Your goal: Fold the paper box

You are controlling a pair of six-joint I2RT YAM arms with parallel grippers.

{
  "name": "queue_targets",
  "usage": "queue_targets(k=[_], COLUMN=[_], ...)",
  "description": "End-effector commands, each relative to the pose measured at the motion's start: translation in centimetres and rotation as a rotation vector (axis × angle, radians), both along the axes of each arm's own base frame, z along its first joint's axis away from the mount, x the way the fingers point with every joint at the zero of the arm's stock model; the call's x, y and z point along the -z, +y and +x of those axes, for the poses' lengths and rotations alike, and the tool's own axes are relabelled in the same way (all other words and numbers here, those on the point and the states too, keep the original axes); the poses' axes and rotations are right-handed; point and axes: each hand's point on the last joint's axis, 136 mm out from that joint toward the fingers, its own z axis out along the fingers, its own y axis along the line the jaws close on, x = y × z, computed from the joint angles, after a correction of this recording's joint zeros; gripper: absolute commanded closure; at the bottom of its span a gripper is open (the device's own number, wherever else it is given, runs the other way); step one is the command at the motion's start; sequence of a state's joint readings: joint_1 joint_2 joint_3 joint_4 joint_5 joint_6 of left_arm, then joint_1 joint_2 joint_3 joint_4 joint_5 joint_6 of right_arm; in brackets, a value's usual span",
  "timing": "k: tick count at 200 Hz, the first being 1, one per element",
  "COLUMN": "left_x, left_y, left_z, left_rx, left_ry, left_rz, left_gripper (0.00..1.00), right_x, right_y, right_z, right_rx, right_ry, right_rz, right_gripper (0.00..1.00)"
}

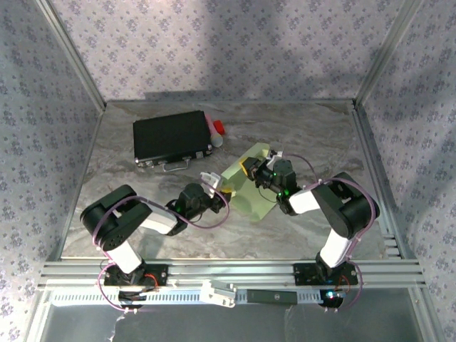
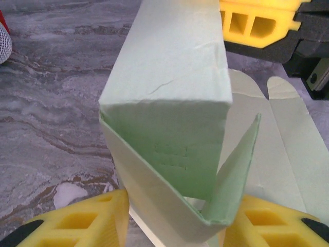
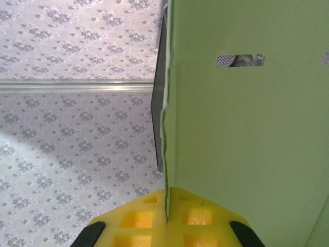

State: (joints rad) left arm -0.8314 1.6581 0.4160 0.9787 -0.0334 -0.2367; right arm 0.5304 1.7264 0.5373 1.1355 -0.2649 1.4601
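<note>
- Top external: the paper box [image 1: 249,191] sits mid-tabletop [image 1: 306,239], partly raised between the left end effector [image 1: 212,182] and the right end effector [image 1: 251,169]. A black case [image 1: 172,139] lies well apart at the far left, with a red-and-white item [image 1: 217,131] just beside it.
- Left wrist: the left end effector [image 2: 180,200] is part open around the box's folded end, the card touching both yellow fingers [image 2: 92,221]. The raised panel hides the tabletop beyond.
- Right wrist: the right end effector [image 3: 167,194] is clenched on the card's edge. The sheet blocks the right half, with the patterned wall [image 3: 77,134] at left.

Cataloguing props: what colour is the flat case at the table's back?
Black case, clearest in the top external view.
</note>
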Motion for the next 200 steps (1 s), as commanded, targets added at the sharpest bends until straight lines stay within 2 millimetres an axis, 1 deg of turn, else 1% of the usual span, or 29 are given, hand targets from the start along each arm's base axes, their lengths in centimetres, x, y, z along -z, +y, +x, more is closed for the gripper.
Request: queue_targets(k=[1,28,83,111,146,170,182,200], left_x=[-3.1,-2.9,-3.4,-3.9,-4.4,-4.5,-4.5,-4.5], left_y=[-1.1,-1.0,-0.7,-1.0,-1.3,-1.2,-1.1,-1.0], left_z=[1.6,2.2,3.8,4.4,5.2,5.8,6.2,6.7], left_rx=[-0.022,-0.061,-0.182,-0.211,-0.235,-0.247,-0.252,-0.254], left_ry=[-0.068,-0.066,-0.099,-0.118,-0.138,-0.145,-0.144,-0.136], left_rz=[-0.089,-0.088,-0.096,-0.107,-0.104,-0.098,-0.098,-0.105], left_gripper=[0.55,0.55,0.55,0.55,0.55,0.54,0.54,0.55], right_x=[0.6,0.4,0.3,0.2,-0.3,-0.7,-0.6,0.2], right_y=[0.2,0.5,0.2,-0.1,0.6,0.4,0.4,0.5], right_z=[-0.4,-0.6,-1.4,-1.4,-1.4,-1.2,-1.2,-1.2], right_rx=[0.015,0.031,0.124,0.189,0.233,0.278,0.293,0.302], right_ry=[0.019,0.013,-0.024,-0.021,-0.009,-0.014,-0.011,0.006], right_rz=[0.004,0.015,0.044,0.108,0.159,0.172,0.174,0.169], right_gripper=[1.0,1.0,1.0,1.0,1.0,1.0,1.0,1.0])
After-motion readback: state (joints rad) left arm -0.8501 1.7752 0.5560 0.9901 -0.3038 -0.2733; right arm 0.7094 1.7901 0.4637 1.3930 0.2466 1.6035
